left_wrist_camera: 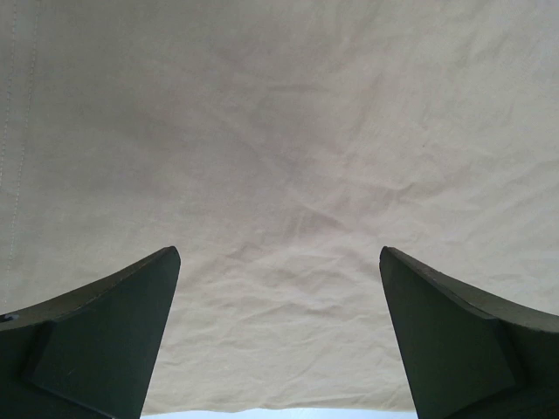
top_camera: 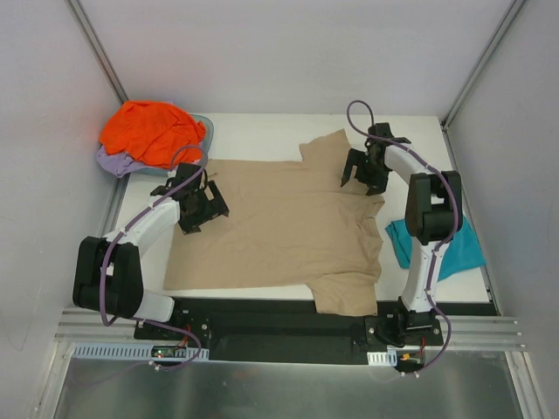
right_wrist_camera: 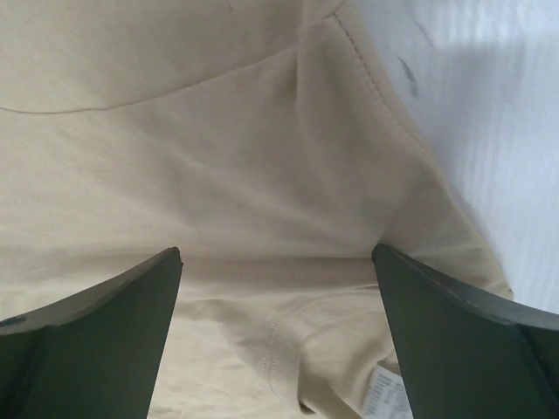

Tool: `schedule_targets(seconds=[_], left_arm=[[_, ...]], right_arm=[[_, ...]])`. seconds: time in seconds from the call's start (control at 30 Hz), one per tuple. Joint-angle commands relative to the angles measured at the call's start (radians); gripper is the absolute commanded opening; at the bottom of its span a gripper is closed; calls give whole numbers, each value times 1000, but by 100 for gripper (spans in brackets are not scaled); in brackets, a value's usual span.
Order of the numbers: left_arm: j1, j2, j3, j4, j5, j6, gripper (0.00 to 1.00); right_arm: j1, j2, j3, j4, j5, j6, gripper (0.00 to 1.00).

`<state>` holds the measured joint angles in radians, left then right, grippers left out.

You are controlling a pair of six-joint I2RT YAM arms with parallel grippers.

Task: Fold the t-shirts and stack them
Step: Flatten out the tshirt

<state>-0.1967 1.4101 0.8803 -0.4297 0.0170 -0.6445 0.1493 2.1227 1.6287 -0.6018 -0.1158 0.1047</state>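
The tan t-shirt [top_camera: 279,227] lies spread flat in the middle of the table, sleeves toward the far and near edges. My left gripper [top_camera: 199,205] is open, low over the shirt's left hem; in the left wrist view tan cloth [left_wrist_camera: 279,157] fills the gap between the fingers [left_wrist_camera: 96,340]. My right gripper [top_camera: 362,170] is open over the collar end; the right wrist view shows the folded collar with a white label [right_wrist_camera: 380,393]. The orange shirt [top_camera: 148,131] lies heaped on the lavender shirt [top_camera: 113,161] at the back left. The teal shirt [top_camera: 450,249] lies at the right, partly behind the right arm.
A shallow teal-grey basin [top_camera: 206,127] holds the orange and lavender shirts at the back left corner. White walls and metal posts close in the table on three sides. Bare white table [right_wrist_camera: 489,131] shows right of the tan collar.
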Motion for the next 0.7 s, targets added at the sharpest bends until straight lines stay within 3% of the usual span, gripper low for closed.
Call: schedule_targets(seconds=[0.0,0.17,0.4,0.67], left_arm=[[-15,9,16,19,34,2,99],[-20,6,43,23,35,8,100],[-24,70,140,26,47,35,99],[-26,277,325,32,101,91,99]], right_arm=[[-53,-65,-73,-90,-31,26,97],[-56,-104,-72,-87,-24,7,97],[-45,-86,56,-115,-13,-17,97],[-1,17,117,-161,-16,-39,97]])
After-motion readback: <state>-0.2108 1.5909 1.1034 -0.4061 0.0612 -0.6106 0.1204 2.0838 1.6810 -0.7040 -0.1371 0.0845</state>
